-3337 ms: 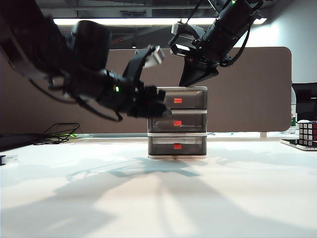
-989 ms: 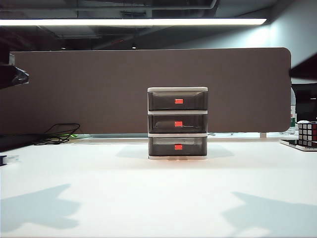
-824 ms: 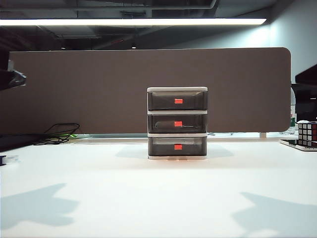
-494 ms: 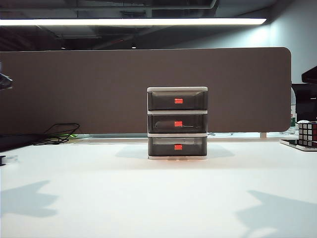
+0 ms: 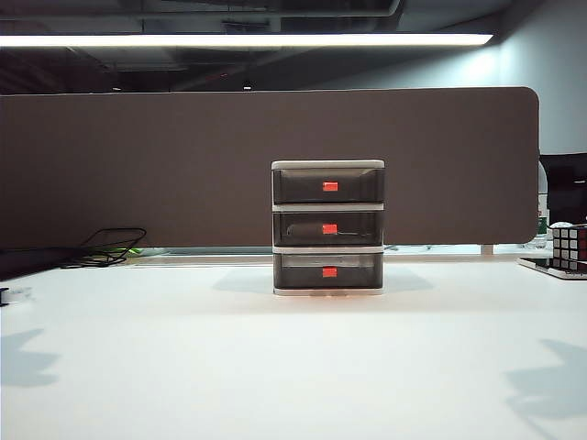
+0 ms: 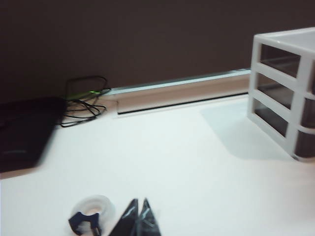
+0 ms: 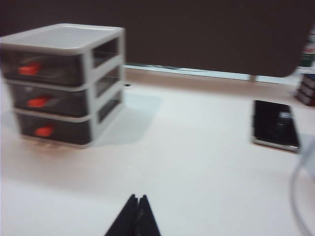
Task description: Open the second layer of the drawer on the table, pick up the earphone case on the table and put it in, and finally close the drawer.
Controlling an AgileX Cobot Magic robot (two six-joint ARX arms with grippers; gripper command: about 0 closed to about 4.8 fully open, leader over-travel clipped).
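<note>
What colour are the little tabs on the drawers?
Red-orange tabs, clearest in the exterior view.

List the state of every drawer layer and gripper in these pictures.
Top layer: shut.
Second layer: shut, something faint shows inside.
Bottom layer: shut.
Left gripper: shut, empty, over the table left of the drawer.
Right gripper: shut, empty, over the table right of the drawer.

No text, label, brand, number or sign can be read anywhere in these views. The drawer carries only plain red-orange tabs, without lettering.
</note>
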